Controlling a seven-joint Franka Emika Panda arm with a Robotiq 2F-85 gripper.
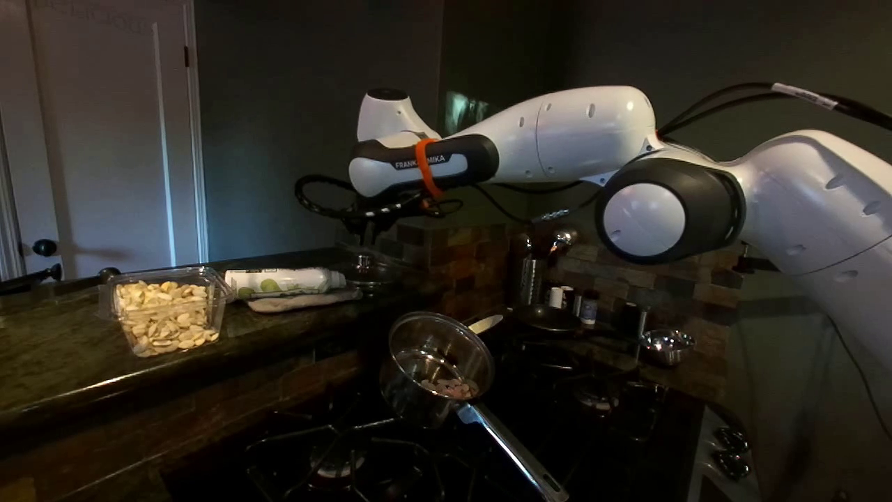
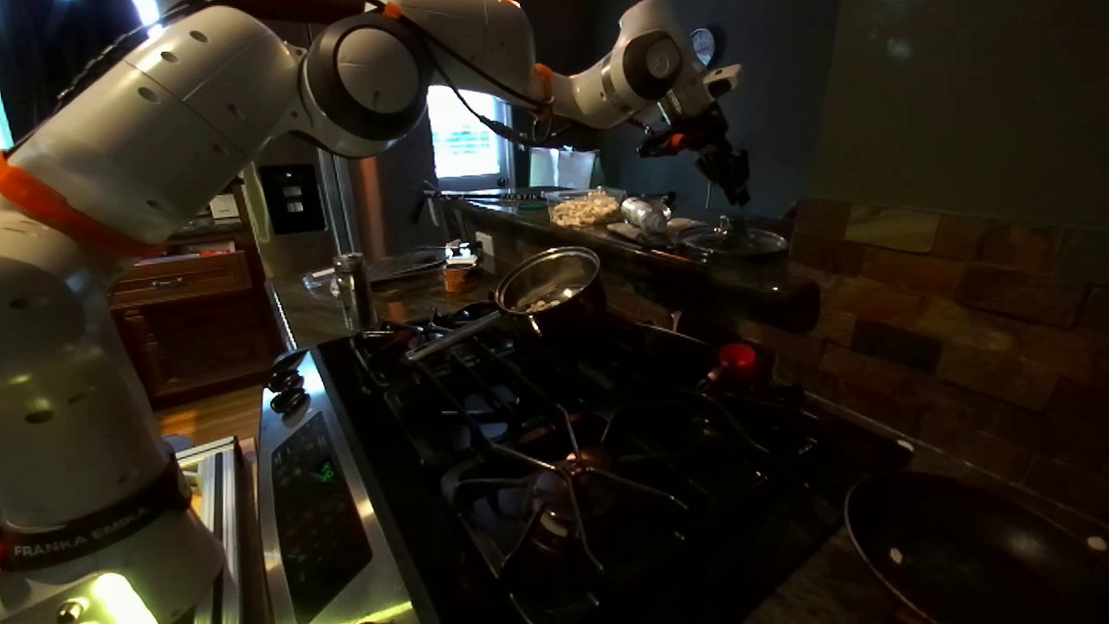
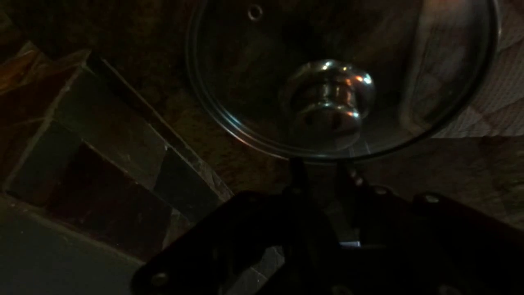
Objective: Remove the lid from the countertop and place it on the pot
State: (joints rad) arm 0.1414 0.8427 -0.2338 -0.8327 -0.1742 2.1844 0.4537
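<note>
The lid (image 1: 375, 274) is round clear glass with a metal rim and a shiny steel knob. It lies on the raised countertop (image 1: 63, 348) and also shows in an exterior view (image 2: 749, 243). In the wrist view the lid (image 3: 339, 45) fills the top, with its knob (image 3: 329, 96) ahead of the fingertips. My gripper (image 3: 320, 166) is open with nothing between its fingers. It points down just above the knob in both exterior views (image 1: 367, 238) (image 2: 738, 198). The pot (image 1: 418, 390), shiny steel with a long handle, stands uncovered on the stove with sliced pieces inside; it shows again (image 2: 563, 299).
On the counter beside the lid lie a bottle (image 1: 282, 282), a pale cloth (image 1: 303, 302) and a clear tub of pale pieces (image 1: 167, 317). A tiled wall (image 3: 110, 164) rises close to the lid. A dark frying pan (image 2: 970, 555) and a red cup (image 2: 737, 359) are near the stove.
</note>
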